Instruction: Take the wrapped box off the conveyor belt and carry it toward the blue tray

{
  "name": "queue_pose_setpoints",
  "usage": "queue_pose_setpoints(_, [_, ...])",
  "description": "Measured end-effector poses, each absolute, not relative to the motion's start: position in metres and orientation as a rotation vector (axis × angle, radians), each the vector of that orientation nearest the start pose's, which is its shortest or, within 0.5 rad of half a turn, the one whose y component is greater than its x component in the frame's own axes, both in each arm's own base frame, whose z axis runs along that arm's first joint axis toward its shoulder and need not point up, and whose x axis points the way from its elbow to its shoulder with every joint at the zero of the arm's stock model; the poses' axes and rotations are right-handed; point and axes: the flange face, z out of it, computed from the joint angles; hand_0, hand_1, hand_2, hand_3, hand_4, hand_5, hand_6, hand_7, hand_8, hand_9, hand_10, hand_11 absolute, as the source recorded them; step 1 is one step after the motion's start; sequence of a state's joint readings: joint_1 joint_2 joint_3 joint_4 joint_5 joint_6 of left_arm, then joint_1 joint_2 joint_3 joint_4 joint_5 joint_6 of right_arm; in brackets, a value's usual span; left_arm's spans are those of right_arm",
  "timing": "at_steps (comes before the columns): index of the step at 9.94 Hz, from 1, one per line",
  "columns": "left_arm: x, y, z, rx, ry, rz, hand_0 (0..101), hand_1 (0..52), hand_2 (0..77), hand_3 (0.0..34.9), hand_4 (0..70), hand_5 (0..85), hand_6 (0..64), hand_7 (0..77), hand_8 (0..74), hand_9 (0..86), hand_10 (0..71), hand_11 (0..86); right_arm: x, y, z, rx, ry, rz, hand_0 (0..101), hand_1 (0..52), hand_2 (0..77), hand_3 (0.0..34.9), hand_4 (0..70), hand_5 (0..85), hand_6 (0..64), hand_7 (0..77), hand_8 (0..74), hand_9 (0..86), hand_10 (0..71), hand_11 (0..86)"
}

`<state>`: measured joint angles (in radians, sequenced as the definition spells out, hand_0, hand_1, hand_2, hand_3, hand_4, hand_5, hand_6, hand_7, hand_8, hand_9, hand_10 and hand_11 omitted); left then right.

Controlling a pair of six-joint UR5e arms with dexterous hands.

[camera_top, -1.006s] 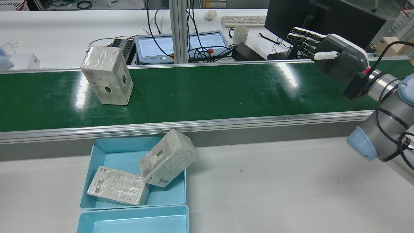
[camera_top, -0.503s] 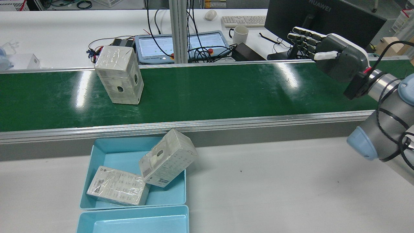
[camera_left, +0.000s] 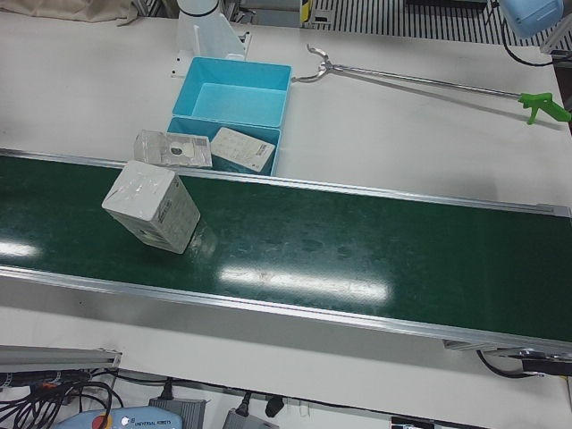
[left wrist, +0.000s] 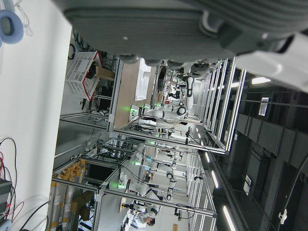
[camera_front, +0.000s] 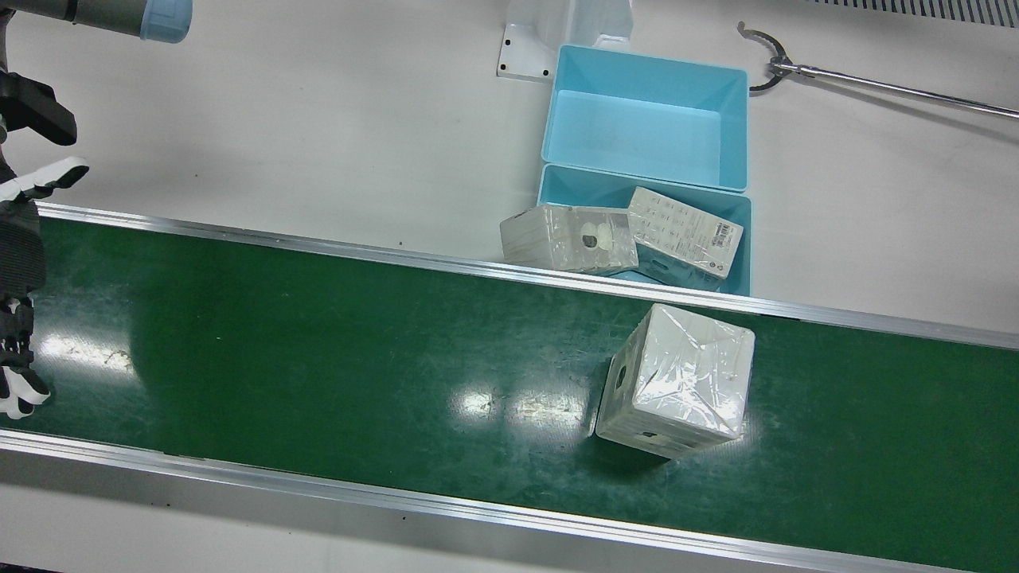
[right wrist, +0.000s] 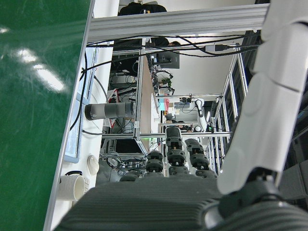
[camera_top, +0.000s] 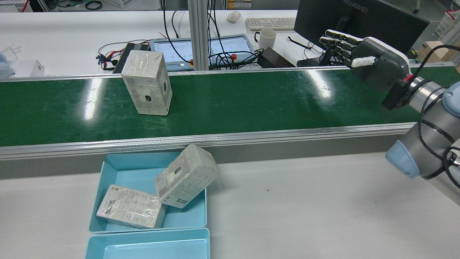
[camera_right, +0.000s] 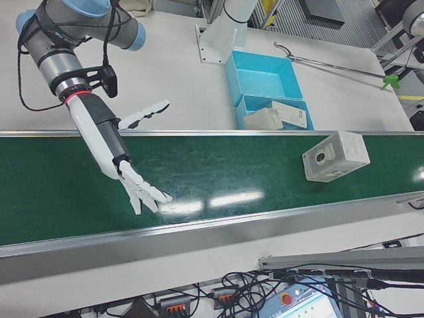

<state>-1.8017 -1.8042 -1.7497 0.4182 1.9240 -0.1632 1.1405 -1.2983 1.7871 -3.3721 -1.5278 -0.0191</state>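
A wrapped white box point(camera_top: 146, 82) stands upright on the green conveyor belt point(camera_top: 251, 97), left of centre in the rear view; the box point(camera_front: 677, 382) is tilted in the front view. My right hand point(camera_top: 363, 57) hovers open over the belt's far right end, fingers stretched out and holding nothing, well away from the box. The right-front view shows the right hand point(camera_right: 116, 146) above the belt. A blue tray point(camera_top: 136, 161) sits on the table just below the belt. It holds one wrapped box lying flat point(camera_top: 131, 207) and another leaning on its rim point(camera_top: 187, 176). Only the underside of my left hand point(left wrist: 192, 24) shows.
A second, empty blue tray point(camera_top: 151, 246) touches the first on its near side. A long metal grabber tool point(camera_front: 876, 79) lies on the table beyond the trays. Behind the belt stand a monitor point(camera_top: 359, 18), a mug point(camera_top: 266, 37) and cables.
The wrapped box has travelled along the belt to the right in the rear view, toward my right hand. The right hand has stayed where it was.
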Motion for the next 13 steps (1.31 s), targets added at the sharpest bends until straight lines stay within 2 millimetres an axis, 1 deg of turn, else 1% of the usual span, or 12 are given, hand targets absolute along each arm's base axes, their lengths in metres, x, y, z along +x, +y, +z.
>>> queue_pose_setpoints(1, [-0.222, -0.513, 0.519, -0.321, 2.214, -2.249, 0, 0.0, 0.5, 0.0, 0.0, 1.1, 0.5, 0.5, 0.5, 0.5, 0.0, 0.5, -0.119, -0.586, 0.459, 0.509, 2.650, -2.039, 44, 8.2, 4.4, 0.0, 9.8, 7.6, 4.9, 14.2, 8.2, 6.5, 0.0, 1.1])
queue_pose_setpoints(5, [-0.222, -0.513, 0.519, -0.321, 2.214, -2.249, 0, 0.0, 1.1, 0.0, 0.0, 1.1, 0.5, 0.5, 0.5, 0.5, 0.5, 0.5, -0.126, -0.585, 0.458, 0.522, 2.656, -2.041, 43, 8.2, 4.9, 0.0, 9.8, 7.6, 4.9, 14.2, 7.6, 6.5, 0.0, 1.1])
queue_pose_setpoints(7, [-0.222, -0.513, 0.519, -0.321, 2.214, -2.249, 0, 0.0, 0.5, 0.0, 0.0, 1.1, 0.5, 0.5, 0.5, 0.5, 0.5, 0.5, -0.126, -0.585, 0.458, 0.521, 2.658, -2.038, 43, 8.2, 4.9, 0.0, 9.8, 7.6, 4.9, 14.2, 8.2, 6.5, 0.0, 1.1])
queue_pose_setpoints(8, [-0.222, -0.513, 0.519, -0.321, 2.214, -2.249, 0, 0.0, 0.5, 0.0, 0.0, 1.1, 0.5, 0.5, 0.5, 0.5, 0.5, 0.5, -0.127, -0.585, 0.457, 0.523, 2.659, -2.038, 43, 7.6, 7.1, 0.0, 14.7, 8.2, 6.5, 15.3, 8.2, 6.5, 0.0, 1.1])
queue_pose_setpoints(9, [-0.222, -0.513, 0.519, -0.321, 2.214, -2.249, 0, 0.0, 0.5, 0.0, 0.0, 1.1, 0.0, 0.5, 0.5, 0.5, 0.5, 0.5, -0.131, -0.586, 0.454, 0.528, 2.667, -2.033, 43, 7.6, 7.1, 0.0, 14.7, 9.3, 6.5, 15.8, 8.2, 6.5, 0.0, 1.1])
queue_pose_setpoints(10, [-0.222, -0.513, 0.519, -0.321, 2.214, -2.249, 0, 0.0, 0.5, 0.0, 0.0, 0.5, 0.0, 0.5, 0.5, 0.5, 0.5, 0.5, -0.137, -0.588, 0.450, 0.536, 2.678, -2.026, 45, 9.8, 9.3, 0.0, 15.8, 9.3, 7.1, 16.9, 8.2, 7.6, 0.0, 1.1])
queue_pose_setpoints(11, [-0.222, -0.513, 0.519, -0.321, 2.214, -2.249, 0, 0.0, 0.5, 0.0, 0.0, 0.5, 0.0, 0.5, 0.5, 0.5, 0.5, 0.5, -0.145, -0.590, 0.442, 0.549, 2.693, -2.014, 46, 13.6, 8.2, 0.0, 11.5, 9.8, 7.1, 16.9, 8.2, 8.2, 0.0, 1.1])
queue_pose_setpoints(12, [-0.222, -0.513, 0.519, -0.321, 2.214, -2.249, 0, 0.0, 0.5, 0.0, 0.0, 0.5, 0.5, 0.5, 0.5, 0.5, 0.5, 0.5, -0.154, -0.593, 0.431, 0.552, 2.718, -1.996, 46, 13.6, 8.2, 0.0, 11.5, 9.8, 7.1, 16.9, 8.2, 8.2, 0.0, 1.1])
queue_pose_setpoints(13, [-0.222, -0.513, 0.519, -0.321, 2.214, -2.249, 0, 0.0, 0.5, 0.0, 0.0, 1.1, 0.5, 0.5, 0.5, 0.5, 0.5, 0.5, -0.164, -0.598, 0.419, 0.546, 2.745, -1.983, 47, 13.6, 10.4, 0.0, 10.4, 9.8, 7.1, 16.9, 8.2, 8.2, 0.0, 1.1])
